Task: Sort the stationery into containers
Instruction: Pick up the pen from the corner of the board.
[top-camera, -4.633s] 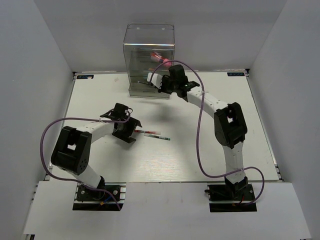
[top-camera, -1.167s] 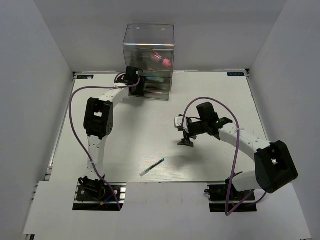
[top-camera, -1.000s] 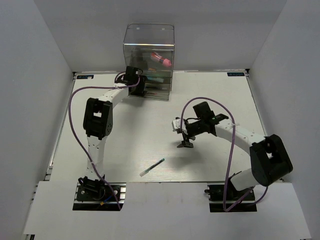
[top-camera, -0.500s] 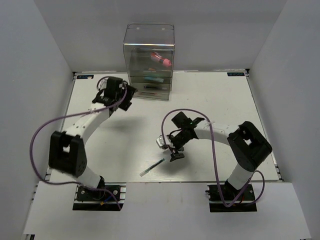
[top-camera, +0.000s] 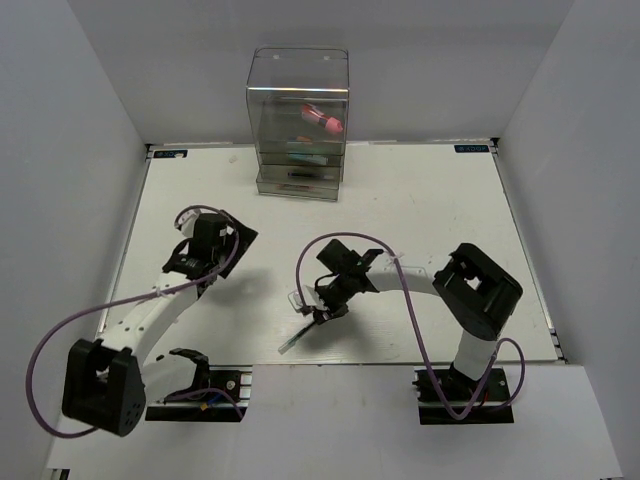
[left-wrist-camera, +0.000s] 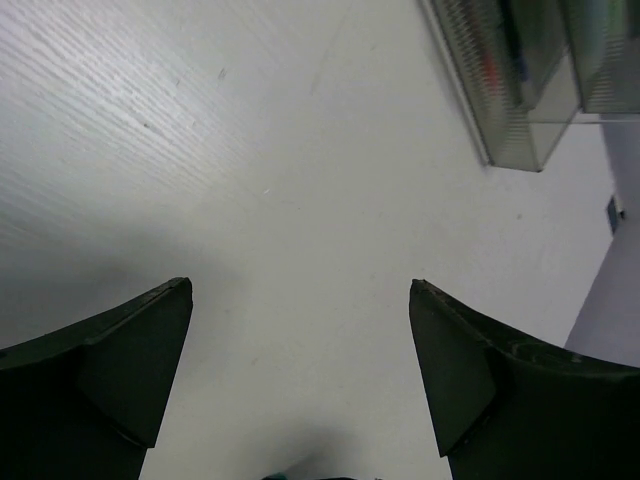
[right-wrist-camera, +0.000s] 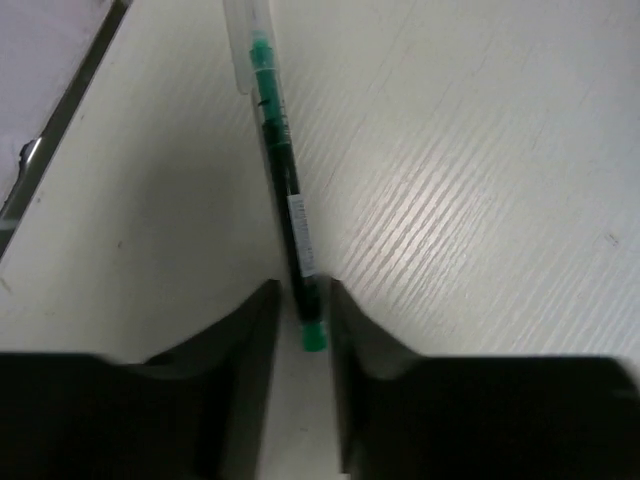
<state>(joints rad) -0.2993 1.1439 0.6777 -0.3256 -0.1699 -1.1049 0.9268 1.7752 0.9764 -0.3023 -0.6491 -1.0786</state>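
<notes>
The tall clear container (top-camera: 298, 110) stands at the table's far edge. A pink tube (top-camera: 322, 118) lies in its upper level, a blue-green bar (top-camera: 306, 157) lower down, and thin pens below that. One thin pen with a green end (top-camera: 293, 342) lies on the table near the front. My right gripper (top-camera: 322, 312) is down on the pen's end, its fingers closing around the pen (right-wrist-camera: 285, 180) in the right wrist view (right-wrist-camera: 303, 290). My left gripper (top-camera: 225, 245) is open and empty over bare table at the left (left-wrist-camera: 300, 290).
The container's corner (left-wrist-camera: 520, 90) shows at the upper right of the left wrist view. The table's front edge (top-camera: 320, 364) runs close below the pen. White walls enclose the table on three sides.
My left arm has pulled back from the container to the left middle of the table. My right gripper has moved toward the table's front edge, down onto the pen's end.
</notes>
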